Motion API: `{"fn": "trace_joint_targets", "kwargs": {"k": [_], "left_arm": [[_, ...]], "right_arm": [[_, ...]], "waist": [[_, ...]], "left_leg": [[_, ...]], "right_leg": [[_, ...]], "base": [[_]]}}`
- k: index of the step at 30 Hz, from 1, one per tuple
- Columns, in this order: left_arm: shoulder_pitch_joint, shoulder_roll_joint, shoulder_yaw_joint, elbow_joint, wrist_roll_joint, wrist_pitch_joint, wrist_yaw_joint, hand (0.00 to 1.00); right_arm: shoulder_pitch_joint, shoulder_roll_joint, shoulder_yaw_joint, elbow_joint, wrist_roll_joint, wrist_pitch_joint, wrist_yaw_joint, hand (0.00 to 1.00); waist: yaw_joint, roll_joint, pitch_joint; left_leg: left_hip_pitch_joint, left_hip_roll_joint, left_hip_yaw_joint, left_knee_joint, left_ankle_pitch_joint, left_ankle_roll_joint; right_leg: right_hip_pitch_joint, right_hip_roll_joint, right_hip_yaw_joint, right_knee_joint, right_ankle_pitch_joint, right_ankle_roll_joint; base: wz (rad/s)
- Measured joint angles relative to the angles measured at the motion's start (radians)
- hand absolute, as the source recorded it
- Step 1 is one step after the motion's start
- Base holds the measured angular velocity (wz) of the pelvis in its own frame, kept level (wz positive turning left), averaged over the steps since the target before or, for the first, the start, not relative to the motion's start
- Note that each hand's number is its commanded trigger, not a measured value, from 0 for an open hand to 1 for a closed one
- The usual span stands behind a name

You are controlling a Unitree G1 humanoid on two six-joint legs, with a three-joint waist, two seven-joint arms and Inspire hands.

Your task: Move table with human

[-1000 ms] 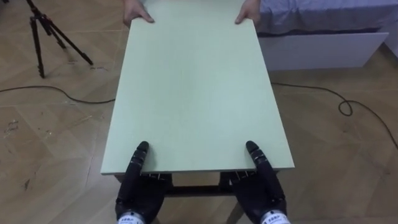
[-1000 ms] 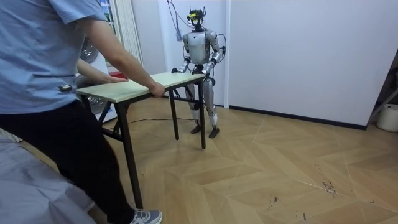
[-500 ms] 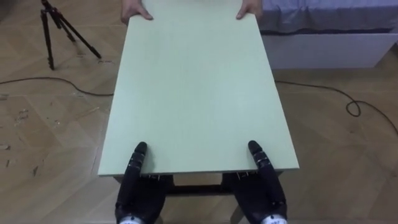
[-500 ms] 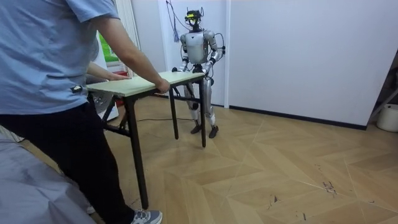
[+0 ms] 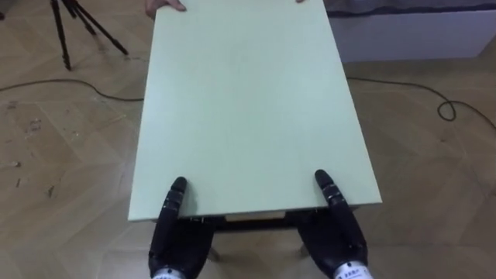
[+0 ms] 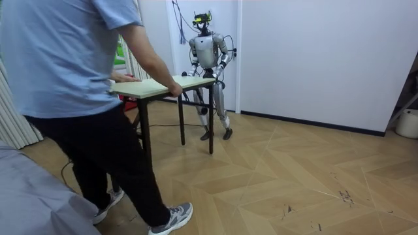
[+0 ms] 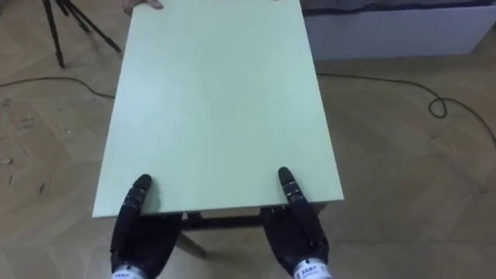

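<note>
Left eye view, down the length of a pale green table over a herringbone wood floor. Meets the near edge with the left hand by the left corner and the right hand by the right corner, each with a thumb laid straight on the top and the palm dropped below the rim. Cannot tell, on either side, whether clasped or slack underneath. At the far end, right at the top of the view, shows a person's hand resting on the left corner. To the left of the table, takes in a black tripod; to the right, a white bed base.

In the room view, stands upright at the far end of the table, close to a white wall, both arms reaching forward to the tabletop. At the near end, shows the person in a blue shirt and dark trousers, back to the camera, feet apart, one hand curled over the near corner. Keeps the top level between the two ends.
</note>
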Motion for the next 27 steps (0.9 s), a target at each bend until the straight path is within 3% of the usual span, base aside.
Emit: {"fn": "trace_joint_targets", "kwargs": {"k": [4, 6, 7, 9, 10, 11, 12, 14, 15, 17, 20, 22, 23, 24, 25, 27], "left_arm": [[0.027, 0.017, -0.003, -0.001, -0.015, -0.007, -0.001, 1.0], [0.045, 0.014, -0.001, 0.0, -0.023, -0.006, -0.001, 1.0], [0.047, 0.013, -0.001, 0.003, -0.023, -0.004, -0.002, 1.0], [0.047, 0.016, -0.002, 0.005, -0.025, 0.0, -0.003, 1.0], [0.047, 0.018, -0.002, 0.005, -0.026, 0.0, -0.003, 1.0], [0.044, 0.025, -0.005, 0.011, -0.026, 0.004, -0.002, 1.0], [0.032, 0.036, -0.021, 0.025, -0.026, 0.008, 0.002, 1.0], [0.028, 0.047, -0.03, 0.025, -0.021, 0.014, 0.008, 1.0], [0.029, 0.049, -0.029, 0.025, -0.021, 0.015, 0.008, 1.0], [0.031, 0.042, -0.026, 0.024, -0.018, 0.015, 0.008, 1.0], [0.035, 0.029, -0.011, -0.001, 0.0, 0.016, 0.008, 1.0], [0.05, 0.034, -0.005, -0.041, 0.015, 0.009, 0.008, 1.0], [0.047, 0.031, 0.0, -0.044, 0.023, 0.007, 0.009, 1.0], [0.04, 0.035, 0.006, -0.044, 0.02, 0.006, 0.009, 1.0], [0.036, 0.047, 0.009, -0.045, 0.017, 0.008, 0.008, 1.0], [0.025, 0.061, 0.012, -0.055, 0.018, 0.014, 0.008, 1.0]], "right_arm": [[0.024, 0.022, -0.03, 0.003, -0.061, 0.038, 0.004, 1.0], [0.031, 0.031, -0.047, 0.003, -0.086, 0.064, 0.004, 1.0], [0.031, 0.027, -0.049, 0.003, -0.086, 0.069, 0.004, 1.0], [0.032, 0.022, -0.058, 0.003, -0.082, 0.092, 0.003, 1.0], [0.032, 0.023, -0.062, 0.003, -0.083, 0.098, 0.002, 1.0], [0.043, 0.026, -0.067, 0.003, -0.078, 0.106, 0.0, 1.0], [0.068, 0.028, -0.069, 0.003, -0.065, 0.102, -0.001, 1.0], [0.093, 0.033, -0.07, 0.0, -0.035, 0.102, -0.001, 1.0], [0.096, 0.032, -0.067, -0.001, -0.028, 0.102, -0.002, 1.0], [0.095, 0.029, -0.059, -0.007, -0.023, 0.101, -0.01, 1.0], [0.093, 0.025, -0.05, -0.029, -0.012, 0.092, -0.016, 1.0], [0.079, 0.02, -0.038, -0.032, 0.005, 0.093, -0.016, 1.0], [0.072, 0.02, -0.031, -0.032, 0.009, 0.093, -0.016, 1.0], [0.06, 0.021, -0.014, -0.031, 0.01, 0.082, -0.016, 1.0], [0.055, 0.023, -0.007, -0.028, 0.012, 0.077, -0.016, 1.0], [0.04, 0.021, 0.002, -0.024, 0.031, 0.069, -0.016, 1.0]], "waist": [[-0.006, -0.003, -0.0002], [-0.021, -0.005, 0.0005], [-0.024, -0.006, 0.0005], [-0.026, -0.02, -0.0016], [-0.028, -0.024, -0.0005], [-0.039, -0.031, -0.0006], [-0.06, -0.038, -0.0025], [-0.061, -0.064, -0.0064], [-0.048, -0.069, -0.0071], [-0.022, -0.07, -0.0042], [0.003, -0.094, 0.0025], [0.015, -0.107, 0.003], [0.021, -0.112, 0.003], [0.024, -0.121, 0.0057], [0.029, -0.126, 0.006], [0.035, -0.133, 0.0048]], "left_leg": [[-0.019, -0.047, 0.028, 0.001, 0.028, 0.046], [-0.045, -0.085, 0.036, 0.006, 0.05, 0.08], [-0.051, -0.093, 0.037, 0.006, 0.057, 0.089], [-0.081, -0.118, 0.066, 0.008, 0.085, 0.125], [-0.091, -0.124, 0.07, 0.009, 0.092, 0.136], [-0.106, -0.132, 0.104, 0.023, 0.1, 0.152], [-0.102, -0.139, 0.151, 0.026, 0.106, 0.167], [-0.1, -0.161, 0.181, 0.023, 0.112, 0.186], [-0.106, -0.169, 0.2, 0.026, 0.115, 0.196], [-0.116, -0.181, 0.231, 0.027, 0.123, 0.21], [-0.172, -0.2, 0.283, 0.045, 0.138, 0.228], [-0.22, -0.199, 0.308, 0.059, 0.153, 0.231], [-0.254, -0.197, 0.318, 0.073, 0.164, 0.233], [-0.281, -0.193, 0.334, 0.078, 0.18, 0.234], [-0.294, -0.19, 0.338, 0.078, 0.189, 0.232], [-0.35, -0.15, 0.343, 0.081, 0.234, 0.226]], "right_leg": [[-0.02, -0.04, 0.023, -0.012, 0.052, 0.033], [-0.037, -0.069, 0.045, -0.031, 0.1, 0.056], [-0.043, -0.076, 0.05, -0.032, 0.115, 0.063], [-0.07, -0.101, 0.092, -0.042, 0.177, 0.108], [-0.076, -0.11, 0.101, -0.034, 0.183, 0.119], [-0.101, -0.147, 0.1, 0.088, 0.14, 0.148], [-0.108, -0.198, 0.091, 0.295, 0.067, 0.168], [-0.103, -0.25, 0.112, 0.546, -0.009, 0.179], [-0.081, -0.262, 0.134, 0.642, -0.032, 0.184], [-0.019, -0.279, 0.161, 0.687, -0.051, 0.196], [0.092, -0.277, 0.206, 0.617, -0.078, 0.211], [0.167, -0.269, 0.197, 0.465, -0.11, 0.217], [0.211, -0.26, 0.193, 0.338, -0.156, 0.214], [0.242, -0.256, 0.194, 0.235, -0.213, 0.215], [0.254, -0.245, 0.2, 0.185, -0.23, 0.215], [0.27, -0.198, 0.208, 0.026, -0.236, 0.202]], "base": [[-0.16], [-0.06], [-0.07], [-0.04], [0.22], [0.69], [0.85], [0.41], [-0.15], [-0.46], [-0.38], [-0.32], [-0.23], [-0.19], [-0.18], [-0.17]]}}
